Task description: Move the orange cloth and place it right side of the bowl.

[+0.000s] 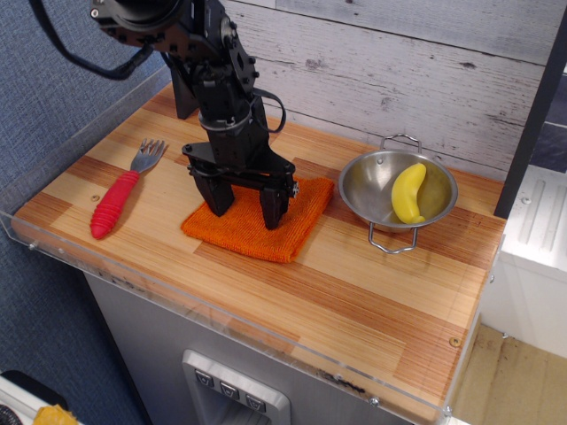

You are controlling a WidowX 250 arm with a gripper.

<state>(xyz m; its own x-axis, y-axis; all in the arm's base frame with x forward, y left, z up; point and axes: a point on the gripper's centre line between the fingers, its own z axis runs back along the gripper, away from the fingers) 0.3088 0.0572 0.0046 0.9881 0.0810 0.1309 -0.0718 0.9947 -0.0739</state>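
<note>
The orange cloth (257,228) lies flat on the wooden counter, left of the bowl, its right corner close to the bowl's rim. The steel bowl (361,191) stands at the right rear with its wire loop handles front and back. My black gripper (244,207) points straight down over the cloth. Its jaws are spread wide and both fingertips (272,215) rest on the cloth's upper surface. The cloth's middle rear is hidden behind the fingers.
A yellow banana (408,192) lies inside the bowl. A fork with a red handle (115,204) lies at the left. A clear plastic rim (221,312) runs along the counter's front edge. A plank wall stands behind; bare wood lies right of the bowl.
</note>
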